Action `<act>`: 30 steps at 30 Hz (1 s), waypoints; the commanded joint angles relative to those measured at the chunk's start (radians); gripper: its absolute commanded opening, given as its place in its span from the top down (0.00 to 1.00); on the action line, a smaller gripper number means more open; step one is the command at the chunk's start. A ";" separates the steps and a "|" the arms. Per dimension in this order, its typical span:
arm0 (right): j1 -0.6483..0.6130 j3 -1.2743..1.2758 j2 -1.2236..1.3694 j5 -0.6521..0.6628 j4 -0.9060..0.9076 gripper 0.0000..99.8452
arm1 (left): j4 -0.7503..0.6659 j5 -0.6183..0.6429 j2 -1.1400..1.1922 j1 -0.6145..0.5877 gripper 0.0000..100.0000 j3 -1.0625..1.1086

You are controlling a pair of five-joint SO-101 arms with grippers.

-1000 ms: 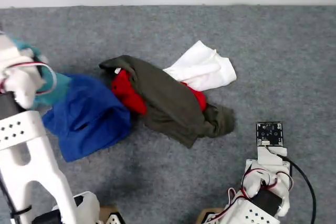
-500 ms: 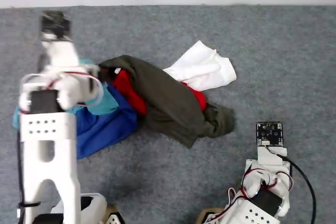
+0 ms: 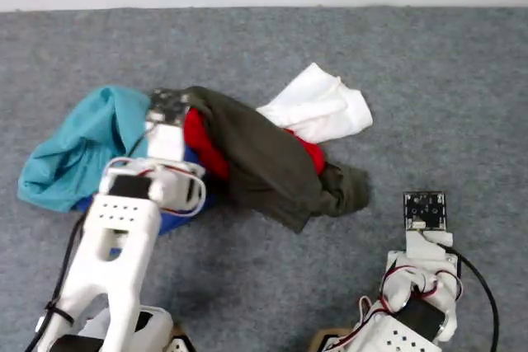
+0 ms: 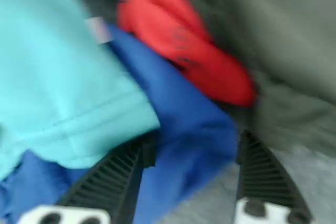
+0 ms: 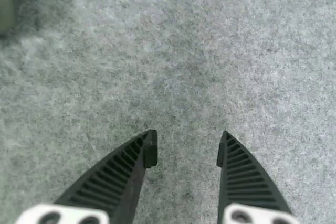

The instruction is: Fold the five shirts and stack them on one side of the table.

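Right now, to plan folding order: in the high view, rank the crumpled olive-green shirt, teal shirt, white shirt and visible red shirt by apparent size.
1. crumpled olive-green shirt
2. teal shirt
3. white shirt
4. red shirt, mostly covered, so unsure

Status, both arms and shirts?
Left gripper open over blue shirt. Right gripper open over carpet. None folded; olive shirt lies over red shirt.

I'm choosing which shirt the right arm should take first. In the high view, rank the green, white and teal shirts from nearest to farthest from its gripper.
Measured from the right gripper, at the table's near right:
1. The green shirt, whose bunched end lies just ahead and to its left.
2. The white shirt, farther back, behind the green one.
3. The teal shirt, at the far left end.
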 commanded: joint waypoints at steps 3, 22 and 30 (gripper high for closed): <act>0.012 0.014 -0.010 0.011 -0.004 0.80 | -0.216 -0.011 -0.028 -0.244 0.74 0.085; 0.012 0.014 -0.010 0.011 -0.004 0.80 | 0.109 0.345 -0.038 -0.439 0.74 -0.532; 0.012 0.014 -0.010 0.011 -0.004 0.80 | 0.256 0.133 -0.014 0.052 0.74 -0.550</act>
